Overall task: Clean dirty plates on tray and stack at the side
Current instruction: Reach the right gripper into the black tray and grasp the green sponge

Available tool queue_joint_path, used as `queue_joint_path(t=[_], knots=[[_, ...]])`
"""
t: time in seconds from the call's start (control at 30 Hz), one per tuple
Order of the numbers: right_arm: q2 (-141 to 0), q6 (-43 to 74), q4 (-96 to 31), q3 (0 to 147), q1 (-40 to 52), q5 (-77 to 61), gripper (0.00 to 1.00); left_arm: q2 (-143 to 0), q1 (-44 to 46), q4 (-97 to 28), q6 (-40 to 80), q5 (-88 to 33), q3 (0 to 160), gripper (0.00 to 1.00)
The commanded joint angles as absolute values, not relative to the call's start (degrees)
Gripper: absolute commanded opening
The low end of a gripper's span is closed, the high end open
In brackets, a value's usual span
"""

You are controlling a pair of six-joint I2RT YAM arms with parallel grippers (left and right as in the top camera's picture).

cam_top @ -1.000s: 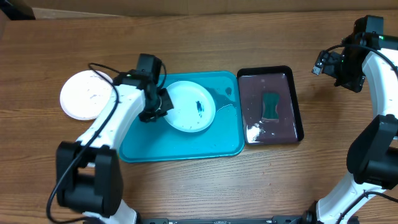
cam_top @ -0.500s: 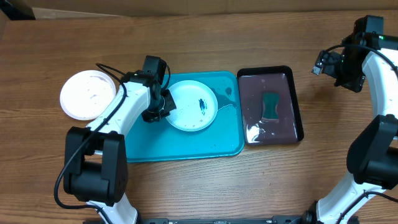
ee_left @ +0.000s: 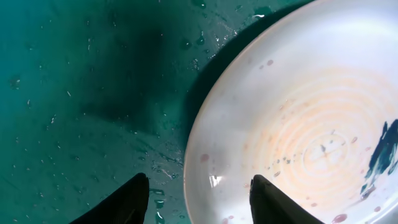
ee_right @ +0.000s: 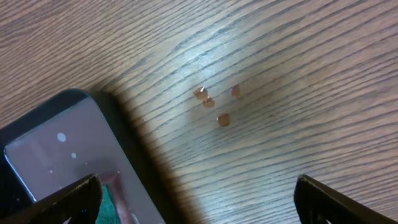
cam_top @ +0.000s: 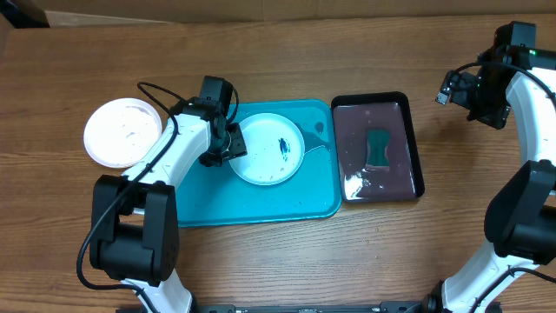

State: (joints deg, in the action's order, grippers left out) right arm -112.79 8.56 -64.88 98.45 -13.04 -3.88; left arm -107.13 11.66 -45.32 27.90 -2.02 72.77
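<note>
A pale round plate (cam_top: 265,156) with a dark blue smear (cam_top: 282,147) lies on the turquoise tray (cam_top: 261,200). My left gripper (cam_top: 228,146) is at this plate's left rim. In the left wrist view the left gripper (ee_left: 199,205) is open and straddles the rim. One finger is over the wet tray (ee_left: 74,74) and the other over the plate (ee_left: 298,124), with gaps on both sides. A second white plate (cam_top: 123,132) rests on the table left of the tray. My right gripper (cam_top: 473,91) hangs open and empty at the far right.
A black tray (cam_top: 415,148) holding a green sponge (cam_top: 378,148) and cloudy water stands right of the turquoise tray. In the right wrist view its corner (ee_right: 93,118) and a few droplets (ee_right: 214,106) on the wood lie below the right gripper (ee_right: 199,202).
My left gripper was shut on the plate's left rim and has opened, letting go of it. The plate lies flat on the tray. The right arm has not moved.
</note>
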Motion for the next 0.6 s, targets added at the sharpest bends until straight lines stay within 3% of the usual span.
queue_joint_path(t=[0.0, 0.2, 0.37, 0.47, 0.5, 0.57], knots=[[-112.09, 8.71, -64.62, 98.8, -13.26, -3.7, 1.0, -108.03, 12.08, -45.21, 22.41, -1.28, 73.87, 0.57], [-112.09, 8.73, -64.62, 98.8, -13.26, -3.7, 1.0, -108.01, 12.08, -46.74, 22.26, -1.58, 73.87, 0.73], [-112.07, 8.73, -59.79, 98.8, -13.26, -3.73, 1.0, -108.03, 12.03, -47.72, 22.24, -2.57, 73.87, 0.74], [-112.07, 9.02, -58.96, 98.8, -13.23, -7.18, 1.0, -108.03, 12.03, -48.1, 22.24, -2.57, 73.87, 0.66], [-112.07, 8.91, -58.24, 98.85, -13.26, -9.26, 1.0, -108.01, 12.03, -48.23, 22.24, -2.59, 73.87, 0.55], [-112.07, 8.49, -58.26, 99.33, -13.26, -10.31, 1.0, -108.03, 12.03, -48.29, 22.24, -2.57, 73.87, 0.43]])
